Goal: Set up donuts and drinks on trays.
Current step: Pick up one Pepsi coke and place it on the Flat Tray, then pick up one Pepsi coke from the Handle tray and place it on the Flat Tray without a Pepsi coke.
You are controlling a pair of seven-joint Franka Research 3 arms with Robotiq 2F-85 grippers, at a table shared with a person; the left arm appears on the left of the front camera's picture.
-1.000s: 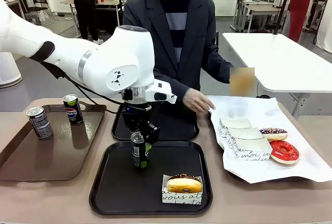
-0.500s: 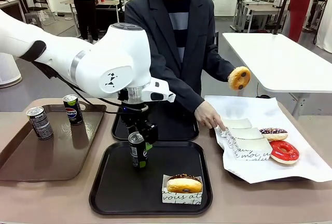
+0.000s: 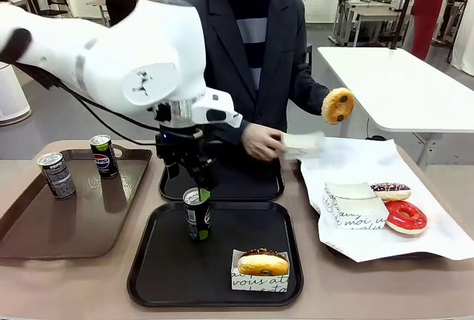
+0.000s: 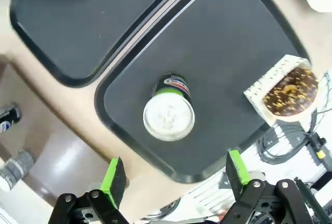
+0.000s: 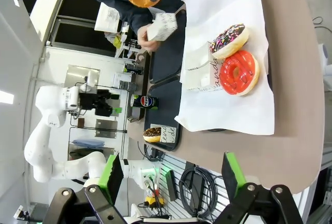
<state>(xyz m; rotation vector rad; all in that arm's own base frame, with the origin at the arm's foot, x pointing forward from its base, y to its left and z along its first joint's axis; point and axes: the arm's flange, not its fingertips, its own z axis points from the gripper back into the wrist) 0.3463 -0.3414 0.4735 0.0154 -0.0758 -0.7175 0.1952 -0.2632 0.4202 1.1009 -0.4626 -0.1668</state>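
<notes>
A dark soda can [image 3: 197, 215] stands upright on the near black tray [image 3: 159, 275]. My left gripper [image 3: 200, 181] hovers just above it, open and apart from it. From the left wrist view the can's silver top [image 4: 168, 114] lies between and beyond the open gripper [image 4: 175, 171]. A chocolate-sprinkled donut in a paper sleeve [image 3: 261, 264] sits at that tray's front right. The far black tray [image 3: 244, 183] holds nothing. The person holds a yellow donut [image 3: 338, 105] in tongs and a paper sleeve [image 3: 300, 144] in the other hand. My right gripper [image 5: 171, 175] is open, off the table's right end.
A brown tray [image 3: 29, 231] at the left carries two cans [image 3: 57, 175] [image 3: 104, 155]. On the white paper sheet [image 3: 437, 238] at the right lie a red-glazed donut [image 3: 406, 217], a sprinkled donut [image 3: 390, 191] and stacked sleeves [image 3: 354, 203].
My left gripper has opened, let go of the can and risen above it. The person's hand has lifted a paper sleeve off the sheet towards the yellow donut.
</notes>
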